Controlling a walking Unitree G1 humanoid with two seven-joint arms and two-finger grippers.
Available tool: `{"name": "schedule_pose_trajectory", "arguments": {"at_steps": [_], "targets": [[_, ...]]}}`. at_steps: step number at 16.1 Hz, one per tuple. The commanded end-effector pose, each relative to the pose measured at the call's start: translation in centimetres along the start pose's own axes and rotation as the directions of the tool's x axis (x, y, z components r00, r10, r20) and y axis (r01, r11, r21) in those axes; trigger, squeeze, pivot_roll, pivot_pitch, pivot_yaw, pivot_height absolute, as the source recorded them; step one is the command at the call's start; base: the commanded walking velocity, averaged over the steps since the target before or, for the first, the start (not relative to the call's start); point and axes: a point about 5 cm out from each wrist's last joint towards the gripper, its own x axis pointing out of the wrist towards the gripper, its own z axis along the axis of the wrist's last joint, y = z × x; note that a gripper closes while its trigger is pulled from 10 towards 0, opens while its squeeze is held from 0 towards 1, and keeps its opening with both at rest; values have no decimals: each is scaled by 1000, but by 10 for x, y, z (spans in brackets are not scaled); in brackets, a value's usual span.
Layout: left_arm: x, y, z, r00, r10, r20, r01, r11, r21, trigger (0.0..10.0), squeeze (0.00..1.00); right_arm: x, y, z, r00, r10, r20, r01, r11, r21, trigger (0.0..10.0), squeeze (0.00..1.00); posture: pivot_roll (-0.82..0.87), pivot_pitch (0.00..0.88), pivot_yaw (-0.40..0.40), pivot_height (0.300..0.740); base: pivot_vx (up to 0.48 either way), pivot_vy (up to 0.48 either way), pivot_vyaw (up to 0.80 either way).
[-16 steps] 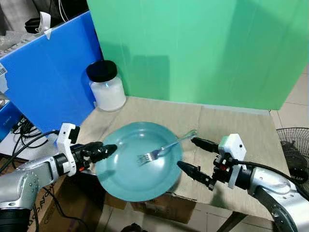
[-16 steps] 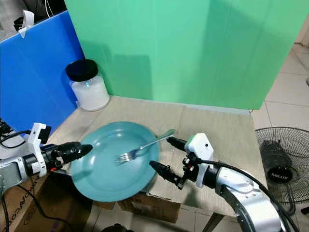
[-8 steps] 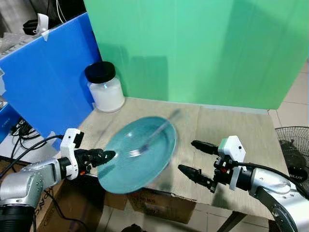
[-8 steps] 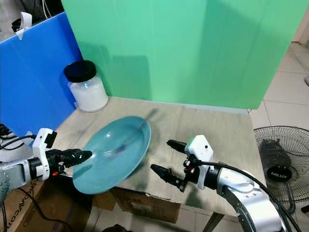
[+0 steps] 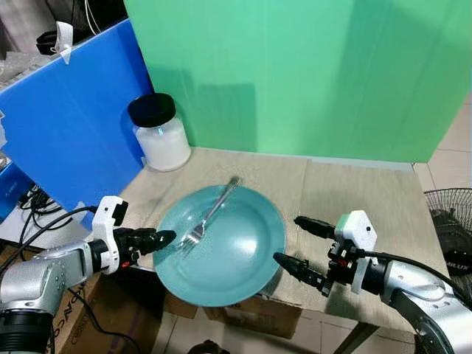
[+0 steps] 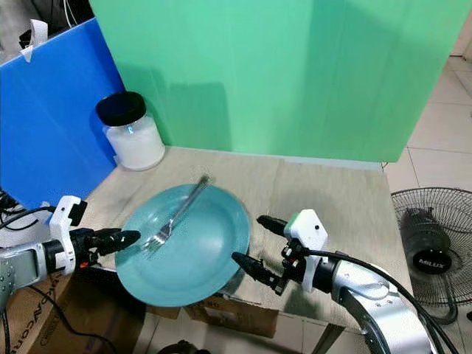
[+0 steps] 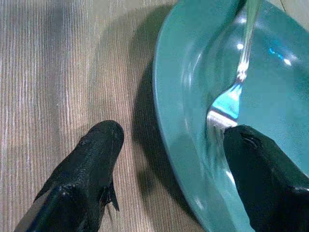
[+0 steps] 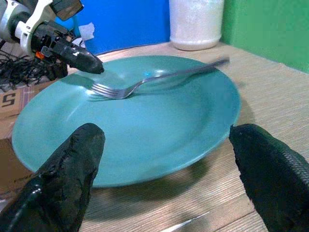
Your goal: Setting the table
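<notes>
A green backdrop (image 5: pixel 310 74) stands behind the tabletop (image 5: pixel 354 199), which has a bare, pale wood-grain surface, and a blue board (image 5: pixel 74 125) closes it off on the robot's left. Near the tabletop's front left corner lies the teal plate (image 5: pixel 243 258), round, shallow and glossy, its near rim hanging a little past the front edge above a cardboard box (image 5: pixel 258 321). The robot's left gripper (image 7: pixel 166 159) has its fingers parted around the plate's left rim, one finger (image 7: pixel 89 159) under or outside the edge against the tabletop and the other (image 7: pixel 260 164) over the inner slope, close to the tines; whether they actually pinch the rim I cannot tell. The right gripper (image 5: pixel 299 243) sits just beside the plate's right rim with its two fingers spread wide and nothing between them. At the back left corner stands a white jar (image 5: pixel 164 141) with a black lid, well apart from the plate. A silver fork (image 5: pixel 210 215) rests inside the plate, tines toward the left gripper and handle reaching the far rim. By my reckoning the setting is only begun: plate and fork are on the tabletop, but the plate wants sliding further in from the edge, and the fork likely belongs beside it, not in it.
</notes>
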Motion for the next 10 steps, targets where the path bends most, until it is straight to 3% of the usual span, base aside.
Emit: {"name": "schedule_pose_trajectory", "arguments": {"at_steps": [1, 3, 4, 5, 10], "targets": [[0, 2, 5, 1000, 9, -12, -9, 1000, 17, 10000, 0, 0, 0, 5, 1000, -6, 20, 6, 1000, -20, 10000, 0, 82, 0, 164, 740, 0, 0, 0], [5, 2, 2, 1000, 0, -24, 0, 1000, 2, 10000, 0, 1, 0, 5, 1000, -5, 23, 5, 1000, -21, 10000, 0, 80, 0, 167, 740, 0, 0, 0], [7, 2, 1, 1000, -1, -26, 1, 1000, -12, 6000, 0, 1, 0, 6, 1000, -4, 26, 5, 1000, -21, 10000, 0, 78, 0, 168, 740, 0, 0, 0], [8, 2, 0, 1000, -1, -27, 0, 1000, -18, 0, 0, 0, 0, 6, 1000, -3, 28, 4, 1000, -20, 10000, 0, 78, 0, 168, 740, 0, 0, 0], [10, 5, -2, 1000, -13, -17, 10, 992, -130, 0, 0, 2, 3, 6, 999, 18, 31, -18, 1000, -13, 10000, 0, 78, 0, 171, 740, 0, 0, 0]]}}
